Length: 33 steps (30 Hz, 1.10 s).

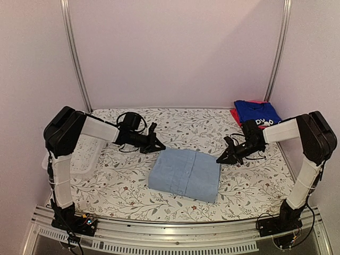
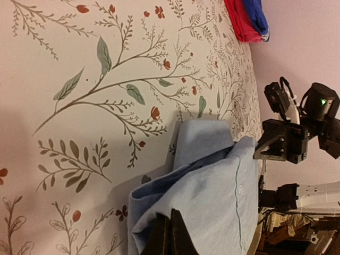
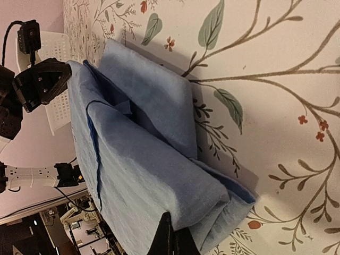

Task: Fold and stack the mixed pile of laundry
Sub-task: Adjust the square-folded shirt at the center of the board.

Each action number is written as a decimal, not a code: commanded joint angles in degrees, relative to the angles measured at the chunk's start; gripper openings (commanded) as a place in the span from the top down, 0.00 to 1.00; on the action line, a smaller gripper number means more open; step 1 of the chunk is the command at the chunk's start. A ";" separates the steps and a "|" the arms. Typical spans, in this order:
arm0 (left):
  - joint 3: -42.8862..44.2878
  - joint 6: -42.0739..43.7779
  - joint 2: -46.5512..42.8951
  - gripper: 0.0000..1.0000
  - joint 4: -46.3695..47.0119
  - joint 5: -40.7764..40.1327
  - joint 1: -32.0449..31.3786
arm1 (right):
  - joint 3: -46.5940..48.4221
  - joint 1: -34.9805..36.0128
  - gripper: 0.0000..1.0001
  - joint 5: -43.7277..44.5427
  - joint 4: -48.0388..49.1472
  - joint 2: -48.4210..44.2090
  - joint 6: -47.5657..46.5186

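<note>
A folded light-blue shirt [image 1: 184, 173] lies in the middle of the floral table cover [image 1: 186, 127]. My left gripper [image 1: 158, 147] is shut on its far left corner, and in the left wrist view the cloth [image 2: 212, 186] bunches up around the closed fingertips [image 2: 170, 226]. At the far right corner my right gripper [image 1: 220, 158] is shut on the shirt's edge [image 3: 159, 180], its tips [image 3: 171, 234] pressed together. Both corners look slightly raised off the table. A royal-blue shirt with white print [image 1: 256, 112] rests folded on a red-pink garment [image 1: 234, 115] at the back right.
A white perforated basket [image 1: 85, 154] stands at the left edge, under my left arm. The folded stack [image 2: 244, 18] sits close to the back right corner by the frame post [image 1: 276, 53]. The pale back wall rises just behind the table.
</note>
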 commanded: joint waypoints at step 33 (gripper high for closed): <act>16.73 4.55 13.80 1.00 -3.82 -1.15 2.73 | 10.66 -5.08 1.00 13.15 -3.29 9.76 -5.25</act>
